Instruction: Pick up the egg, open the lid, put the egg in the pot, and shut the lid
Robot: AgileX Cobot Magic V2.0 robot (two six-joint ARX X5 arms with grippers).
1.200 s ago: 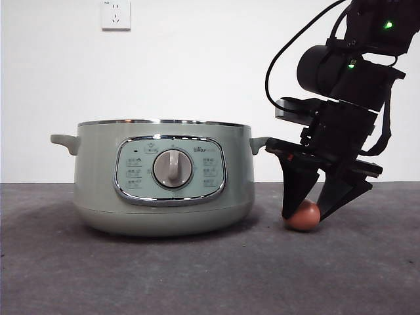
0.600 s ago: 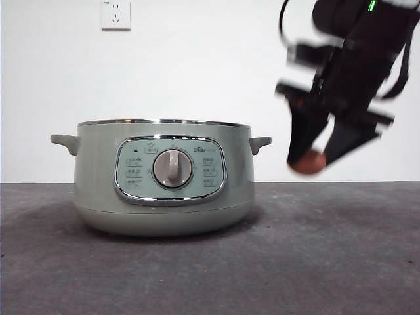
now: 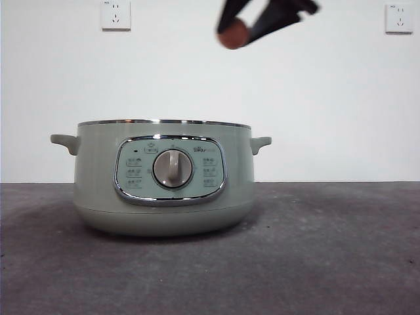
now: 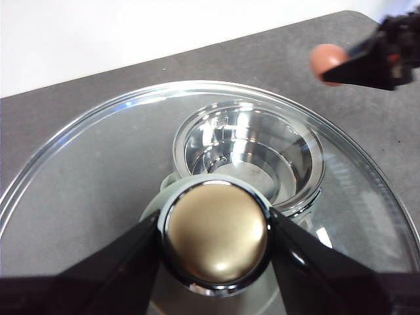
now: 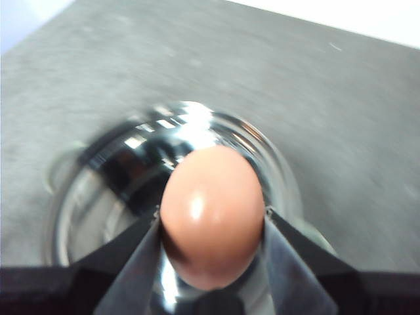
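The right tool [image 3: 237, 29] squeezes the egg [image 3: 233, 33] high in the air above the open pot [image 3: 164, 180] (it sits on the grey desk [image 3: 328, 262]). The left tool [image 4: 215, 236] grips the lid [image 4: 79, 170] by its knob [image 4: 215, 231], up over the pot.

A bare test room: plain white wall [image 3: 197, 79], wall sockets [image 3: 115, 14], grey tabletop [image 3: 315, 262]

Right gripper [image 3: 235, 31] high, jaws clamped on egg [image 5: 211, 215]; left gripper [image 4: 215, 237] clamped on lid knob [image 4: 215, 236].
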